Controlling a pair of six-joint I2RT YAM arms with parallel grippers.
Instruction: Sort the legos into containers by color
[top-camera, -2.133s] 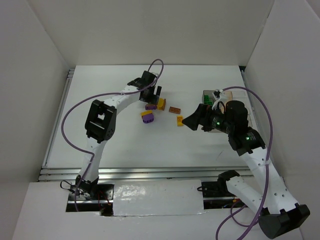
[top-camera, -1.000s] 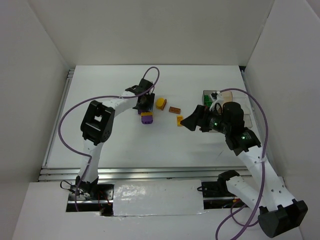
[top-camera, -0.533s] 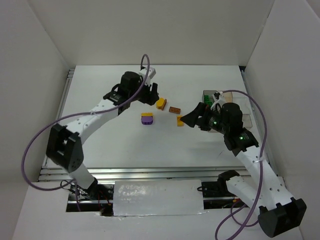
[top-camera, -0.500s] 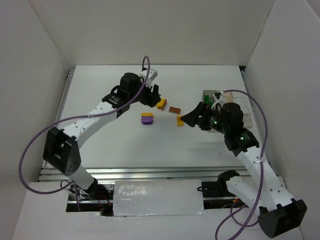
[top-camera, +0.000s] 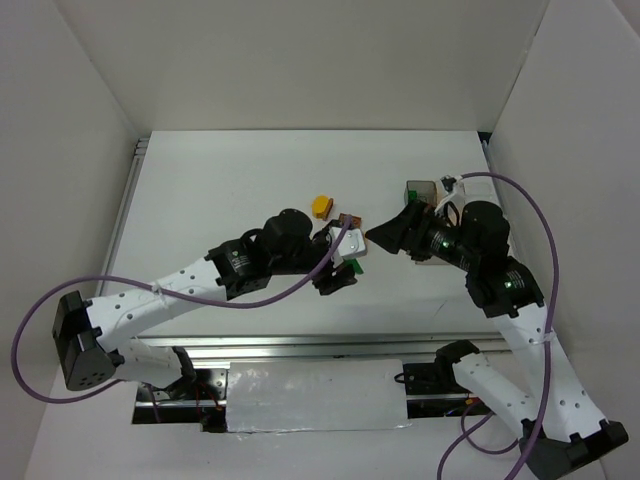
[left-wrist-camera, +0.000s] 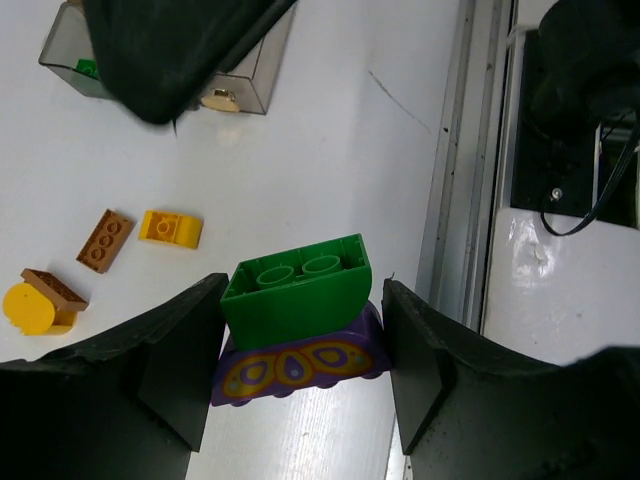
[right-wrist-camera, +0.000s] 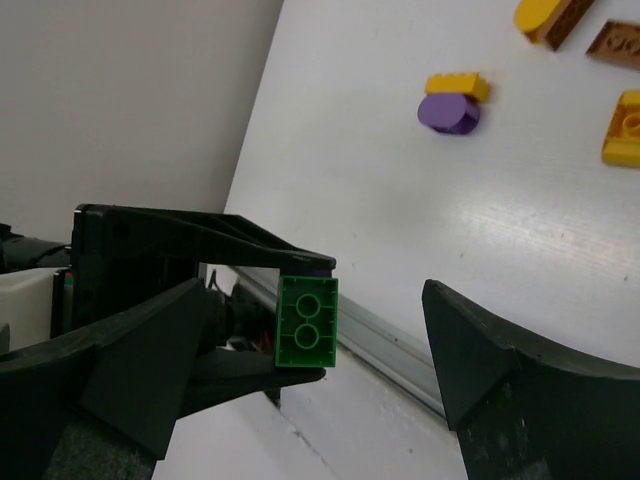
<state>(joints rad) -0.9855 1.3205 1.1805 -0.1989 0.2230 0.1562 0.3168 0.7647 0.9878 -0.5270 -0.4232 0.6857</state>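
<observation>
Your left gripper (left-wrist-camera: 300, 345) clamps the green-on-purple stack (left-wrist-camera: 295, 300), offered, I'd say, so your gaping right gripper (right-wrist-camera: 318, 300) can split it.

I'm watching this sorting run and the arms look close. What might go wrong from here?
1. The left gripper holds a green brick stacked on a purple brick. Dropped together, one colour would land in the wrong compartment of the containers.
2. The open right gripper faces that stack, which is held off the table. A mistimed pull or release may drop it.
</observation>
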